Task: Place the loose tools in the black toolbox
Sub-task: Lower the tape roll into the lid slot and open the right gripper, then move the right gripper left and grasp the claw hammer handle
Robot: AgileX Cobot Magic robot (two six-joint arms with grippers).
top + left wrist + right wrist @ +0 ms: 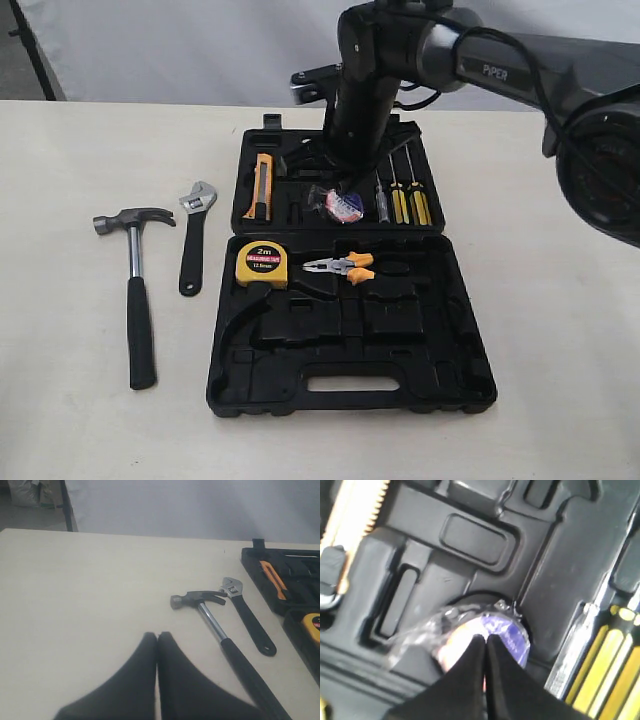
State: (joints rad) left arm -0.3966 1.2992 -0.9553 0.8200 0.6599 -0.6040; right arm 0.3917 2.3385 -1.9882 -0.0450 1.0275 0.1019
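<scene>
Hanging over the far half of the open toolbox (452,330), the right gripper (485,641) has its two black fingers pressed together, tips down on the tape roll (506,634). Whether they nip the crinkled clear wrap cannot be told from the wrist view. The roll lies in a round recess of that far half, blue and white showing through the wrap, and the right arm stands just behind it in the exterior view, hiding part of the tray. Just beside the roll on the right side of the tray lie the screwdrivers (410,203) with yellow and black handles, and on the left side, apart from it, an orange knife (261,186) sits in its own slot. In the near half of the box a yellow tape measure (262,265) and orange-handled pliers (340,268) lie side by side near the hinge. The other recesses there are bare, and so is the handle cutout (352,383) at the front edge. The left gripper (157,637) is also pressed together, pinching nothing, above bare table (75,590). Out on the table to the left of the box, the wrench (193,241) lies nearest it with its silver head pointing away. The hammer (136,292) lies just beyond, its claw almost meeting the wrench head, its black handle toward the front. Both are outside the box and untouched.
</scene>
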